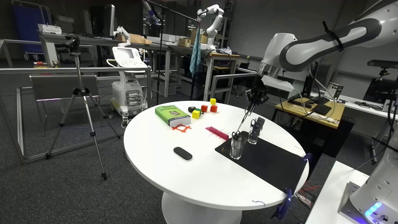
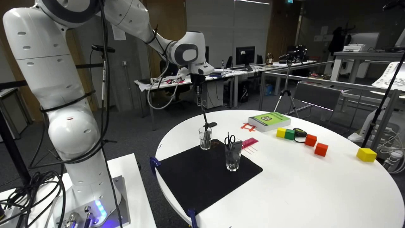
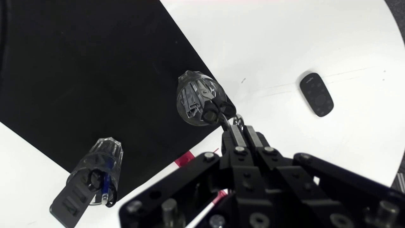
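White table (image 1: 155,146), held tool (image 2: 205,116), exterior-only book (image 1: 172,115)

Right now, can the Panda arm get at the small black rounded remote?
Probably not as is: the jaws look shut on a slim ring-handled metal tool. Way otherwise looks free: the black rounded remote lies uncovered on the white round table.

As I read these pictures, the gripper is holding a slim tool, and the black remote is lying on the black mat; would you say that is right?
Not quite: the black remote lies on the white tabletop, apart from the black mat, as the wrist view shows. The gripper is indeed holding a slim tool.
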### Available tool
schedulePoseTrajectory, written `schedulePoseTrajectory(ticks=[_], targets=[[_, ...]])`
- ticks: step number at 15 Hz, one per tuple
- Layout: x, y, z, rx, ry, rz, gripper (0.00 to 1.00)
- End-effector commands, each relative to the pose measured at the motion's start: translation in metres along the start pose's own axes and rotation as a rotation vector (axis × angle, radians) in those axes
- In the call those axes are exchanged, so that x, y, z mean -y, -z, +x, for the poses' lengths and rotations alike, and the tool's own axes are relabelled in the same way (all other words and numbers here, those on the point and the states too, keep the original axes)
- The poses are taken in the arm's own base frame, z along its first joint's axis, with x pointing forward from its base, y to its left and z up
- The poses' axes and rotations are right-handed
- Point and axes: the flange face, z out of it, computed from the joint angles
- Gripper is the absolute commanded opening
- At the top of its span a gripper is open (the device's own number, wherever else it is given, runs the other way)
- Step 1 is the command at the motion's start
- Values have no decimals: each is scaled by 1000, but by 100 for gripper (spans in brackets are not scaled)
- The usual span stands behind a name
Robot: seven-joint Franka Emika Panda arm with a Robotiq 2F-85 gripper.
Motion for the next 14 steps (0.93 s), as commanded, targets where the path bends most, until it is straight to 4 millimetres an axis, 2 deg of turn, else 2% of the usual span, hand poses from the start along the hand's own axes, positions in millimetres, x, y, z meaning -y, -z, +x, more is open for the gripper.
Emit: schedulePoseTrajectory(ticks=[1, 8, 11, 14], targets=[[-10, 41, -8, -8, 23, 52, 1], [-30, 89, -12, 21, 2, 125, 1], [-52, 102, -7, 38, -44, 116, 1], [-82, 106, 3, 50, -96, 73, 1]])
